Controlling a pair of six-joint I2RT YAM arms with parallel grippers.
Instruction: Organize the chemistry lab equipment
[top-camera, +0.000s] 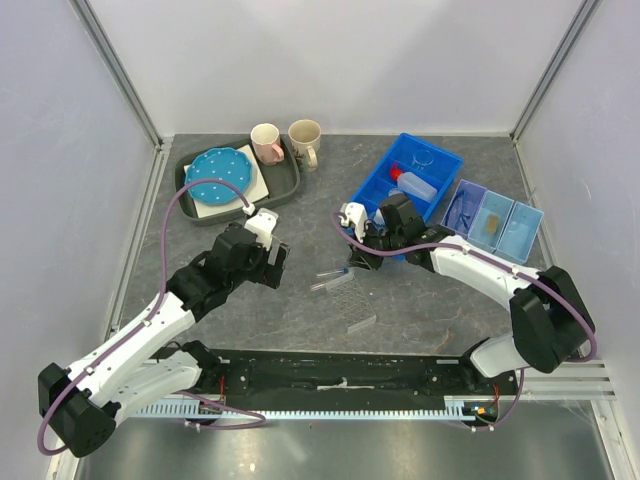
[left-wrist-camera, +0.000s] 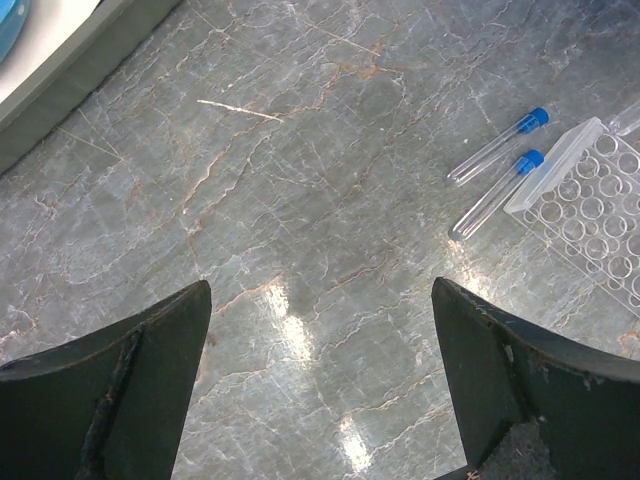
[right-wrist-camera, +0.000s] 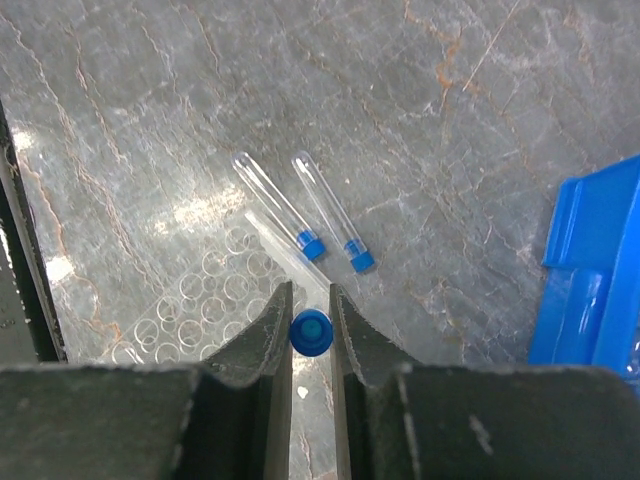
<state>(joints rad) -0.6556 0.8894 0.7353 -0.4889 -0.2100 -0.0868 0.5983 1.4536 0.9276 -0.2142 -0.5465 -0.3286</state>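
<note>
Our right pincer (right-wrist-camera: 311, 300) is clenched on the cap of a blue-capped clear plastic tube (right-wrist-camera: 311, 333), over the edge of the flat clear plastic tube rack (right-wrist-camera: 200, 300). Two matching tubes (right-wrist-camera: 276, 203) lie just beside the rack. Our left pincer (left-wrist-camera: 320, 290) gapes wide, holding nothing, over open grey marbled table (left-wrist-camera: 300, 150); a blue plastic bin (right-wrist-camera: 600, 270) sits near the right one.

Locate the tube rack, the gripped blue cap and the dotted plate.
tube rack (left-wrist-camera: 597, 213), left wrist view, holed top face.
blue cap (right-wrist-camera: 311, 333), right wrist view, cap's round top.
dotted plate (top-camera: 218, 172), top external view, bare centre.
</note>
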